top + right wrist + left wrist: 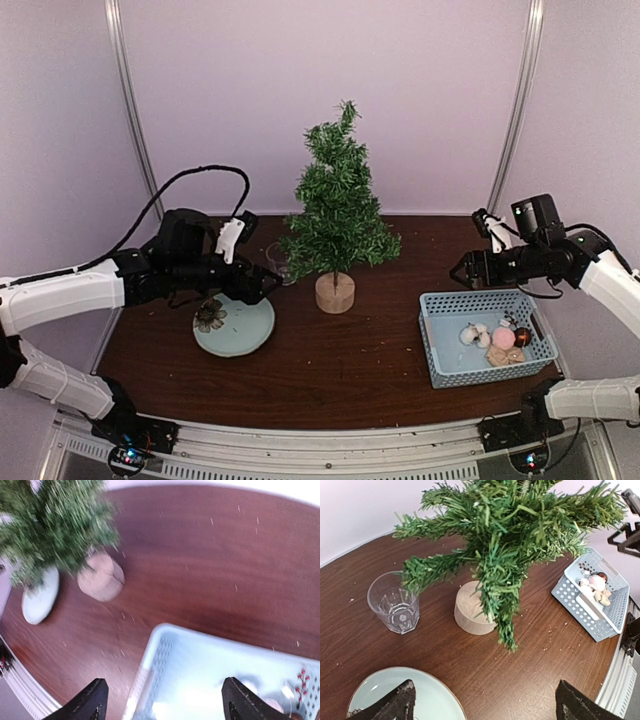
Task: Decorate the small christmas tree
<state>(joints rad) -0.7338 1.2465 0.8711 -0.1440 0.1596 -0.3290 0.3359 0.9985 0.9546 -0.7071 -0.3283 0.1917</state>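
The small christmas tree (338,200) stood apart from both grippers, jaws spread: left gripper (484,686) over a plate (243,340), glass (394,602) intervening, right gripper (164,681) over a basket's (437,312) edge.

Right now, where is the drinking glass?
In the top view, the glass stands left of centre, just left of the tree and behind the plate.

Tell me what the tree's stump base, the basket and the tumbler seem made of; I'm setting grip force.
Stump base of the small christmas tree: likely bare wood, pale and matt. Basket: light blue plastic, probably; moulded perforated walls. Tumbler: clear, faceted; glass or hard plastic, can't tell.
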